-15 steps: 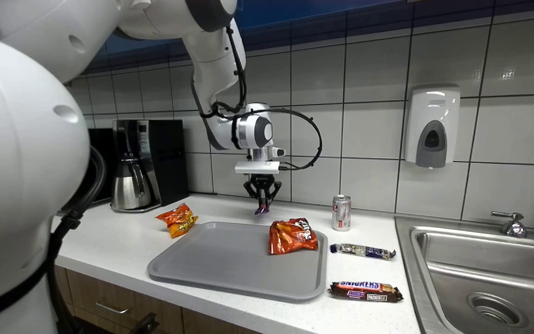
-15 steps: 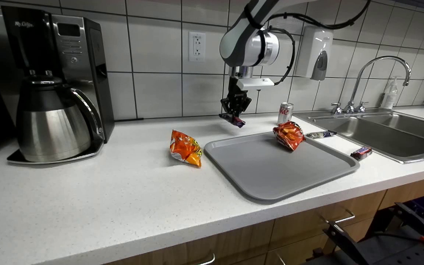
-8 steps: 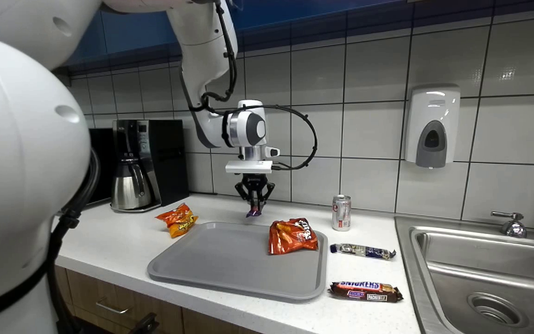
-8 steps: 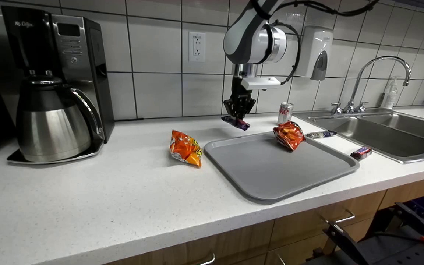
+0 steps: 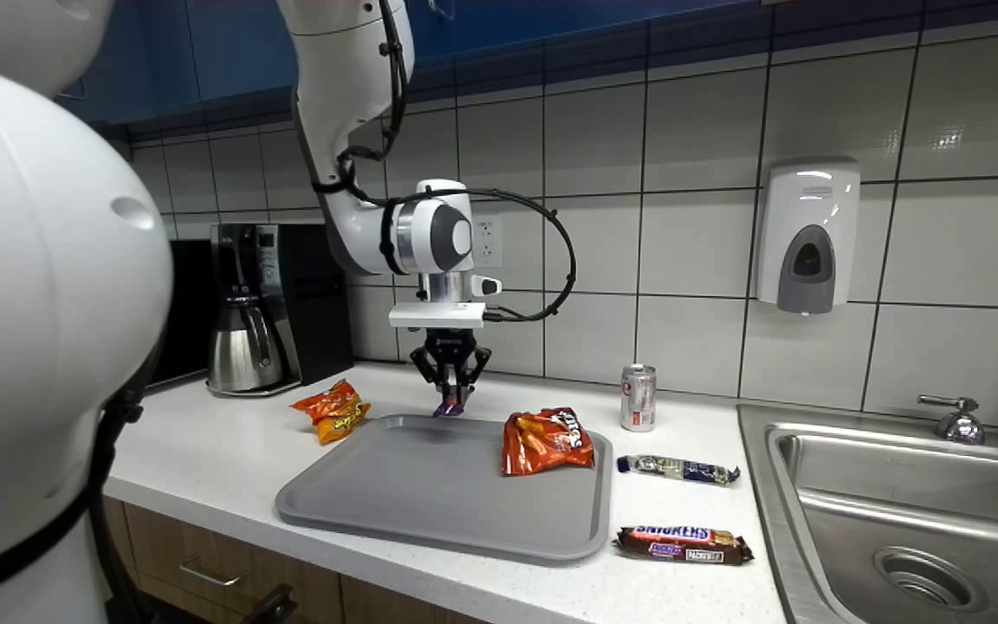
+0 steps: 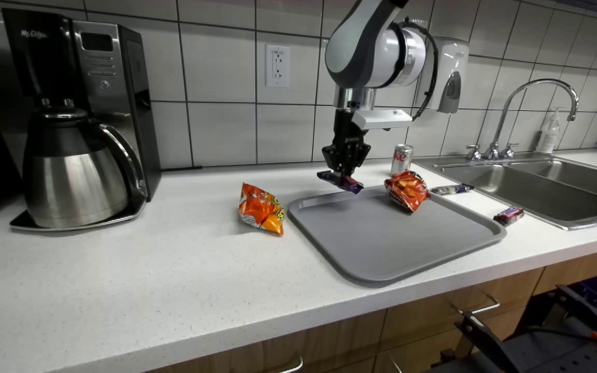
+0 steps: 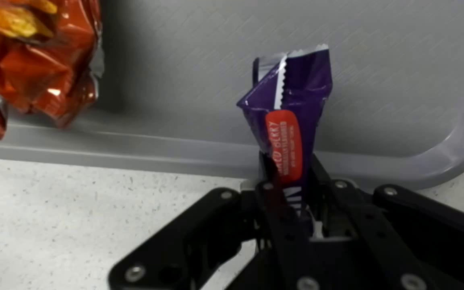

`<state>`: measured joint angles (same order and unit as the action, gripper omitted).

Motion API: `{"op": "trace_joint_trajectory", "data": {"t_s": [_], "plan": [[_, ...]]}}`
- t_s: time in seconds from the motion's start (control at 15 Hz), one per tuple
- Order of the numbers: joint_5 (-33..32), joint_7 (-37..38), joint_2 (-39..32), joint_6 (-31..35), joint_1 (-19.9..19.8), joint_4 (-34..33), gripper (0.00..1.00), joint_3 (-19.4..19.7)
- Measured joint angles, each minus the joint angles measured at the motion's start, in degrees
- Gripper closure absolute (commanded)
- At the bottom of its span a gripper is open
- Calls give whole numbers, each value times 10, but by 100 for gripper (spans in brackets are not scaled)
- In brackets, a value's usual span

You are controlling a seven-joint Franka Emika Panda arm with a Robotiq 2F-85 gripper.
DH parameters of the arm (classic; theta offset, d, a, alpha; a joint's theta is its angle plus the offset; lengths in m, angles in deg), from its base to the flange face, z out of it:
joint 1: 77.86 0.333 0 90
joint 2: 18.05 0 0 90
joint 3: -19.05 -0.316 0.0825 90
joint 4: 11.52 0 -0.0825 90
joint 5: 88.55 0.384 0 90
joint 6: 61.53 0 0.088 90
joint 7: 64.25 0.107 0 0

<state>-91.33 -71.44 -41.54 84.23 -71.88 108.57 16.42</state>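
My gripper is shut on a purple-wrapped bar with a red label. The gripper and bar show in both exterior views, gripper [image 5: 454, 390] and bar [image 5: 447, 407], gripper [image 6: 344, 172] and bar [image 6: 351, 184]. In the wrist view the fingers [image 7: 290, 169] close around the bar [image 7: 286, 141], whose far end sticks out over the grey tray [image 7: 183, 72]. The bar is above the tray's wall-side rim. A red chip bag [image 5: 547, 442] lies on the tray [image 5: 430, 503], beside the gripper; it also shows in the wrist view [image 7: 42, 68].
An orange bag [image 5: 333, 411] lies beside the tray. A can [image 5: 638, 397], a blue-silver bar [image 5: 681, 469] and a Snickers bar [image 5: 683, 545] lie or stand between tray and sink [image 5: 915, 503]. A coffee maker [image 6: 70, 166] stands against the tiled wall.
My gripper has moved with the bar away from the can side and away from the wall, a little higher, from behind the tray to over its rim. The other objects have not moved.
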Motion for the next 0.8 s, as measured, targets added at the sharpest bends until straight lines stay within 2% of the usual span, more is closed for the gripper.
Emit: {"op": "trace_joint_trajectory", "data": {"t_s": [0.4,0.8], "plan": [[0,0,41,29,1,84,95,-9],[0,0,48,48,6,127,95,-20]]}}
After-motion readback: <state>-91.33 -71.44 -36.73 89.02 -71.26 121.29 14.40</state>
